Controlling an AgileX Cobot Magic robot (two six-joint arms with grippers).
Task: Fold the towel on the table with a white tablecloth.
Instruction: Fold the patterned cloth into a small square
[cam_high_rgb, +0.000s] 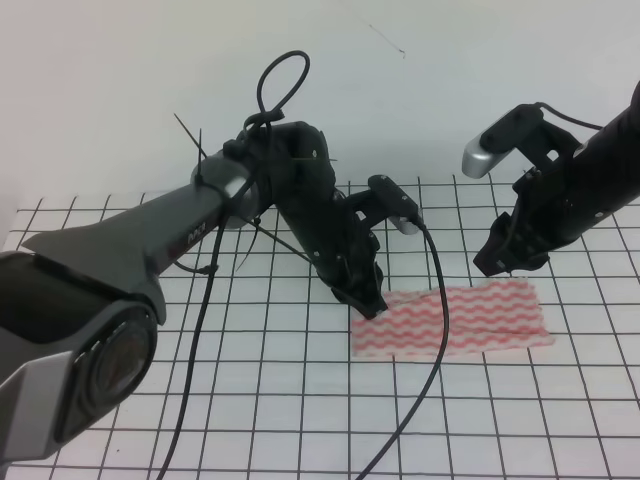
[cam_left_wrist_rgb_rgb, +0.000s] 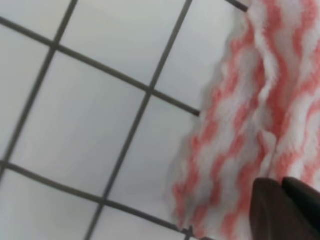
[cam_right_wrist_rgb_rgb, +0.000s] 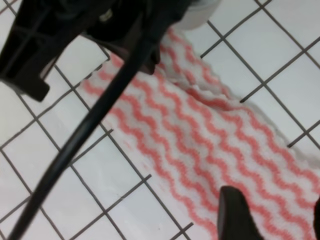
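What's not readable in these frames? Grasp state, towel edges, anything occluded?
- Left gripper: in the exterior high view its own wrist hides the jaws at the towel corner; the left wrist view cuts the fingers off at the bottom edge. Grasp unconfirmed.
- Right gripper: dark and small in the high view; the right wrist view shows only fingertips at the frame edge.
- Towel's near end: cropped in the right wrist view.
- Left wrist view: blurred.
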